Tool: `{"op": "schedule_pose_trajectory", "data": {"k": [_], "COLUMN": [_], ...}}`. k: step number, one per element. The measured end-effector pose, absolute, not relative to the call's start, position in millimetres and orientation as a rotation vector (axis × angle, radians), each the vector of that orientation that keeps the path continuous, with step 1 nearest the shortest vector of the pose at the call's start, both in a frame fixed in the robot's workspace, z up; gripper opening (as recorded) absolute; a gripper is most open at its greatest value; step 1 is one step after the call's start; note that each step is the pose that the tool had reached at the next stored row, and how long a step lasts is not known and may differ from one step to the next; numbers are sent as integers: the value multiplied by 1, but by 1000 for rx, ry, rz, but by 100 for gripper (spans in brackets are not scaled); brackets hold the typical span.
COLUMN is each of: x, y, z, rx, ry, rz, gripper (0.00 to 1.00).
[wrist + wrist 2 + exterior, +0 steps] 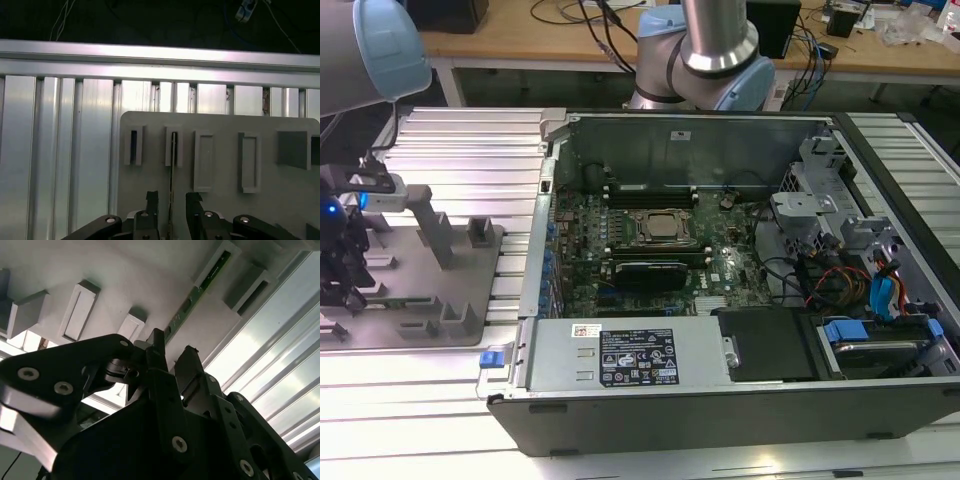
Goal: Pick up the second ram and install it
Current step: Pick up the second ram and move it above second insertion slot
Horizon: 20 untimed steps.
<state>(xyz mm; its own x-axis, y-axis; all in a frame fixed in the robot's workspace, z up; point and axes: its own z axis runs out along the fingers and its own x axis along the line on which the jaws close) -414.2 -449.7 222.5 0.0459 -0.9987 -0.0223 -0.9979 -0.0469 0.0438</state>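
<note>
The second ram (172, 165) stands on its edge in a slot of the grey holder plate (225, 125). It looks like a thin dark line in the first wrist view and a green strip (192, 302) in the second wrist view. My gripper (172, 201) is open and straddles the ram's near end, one black finger (152, 200) on each side with a small gap. The second wrist view shows the same stance of the gripper (172, 354). In the exterior view the gripper (340, 270) hangs over the holder plate (430, 290) at the exterior view's left.
An open computer case (550, 200) lies in the middle of the ribbed aluminium table (450, 140), with its motherboard (650, 240) facing up and a power supply (630, 355) at the near side. Grey blocks and empty slots (250, 160) stand on the holder plate. A cluttered workbench (520, 40) runs behind.
</note>
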Motion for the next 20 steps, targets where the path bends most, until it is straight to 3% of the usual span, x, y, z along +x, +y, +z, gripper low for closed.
{"op": "schedule_pose_trajectory", "data": {"k": [10, 12, 16, 18, 20], "x": [-416, -416, -416, -416, -416], "y": [-449, -449, -449, -449, -449], "z": [209, 209, 209, 209, 209], "rx": [2274, 2274, 2274, 2274, 2274], "ry": [-2142, -2142, -2142, -2142, -2142], "rz": [-72, -72, -72, -72, -72], "gripper": [33, 18, 18, 10, 10]}}
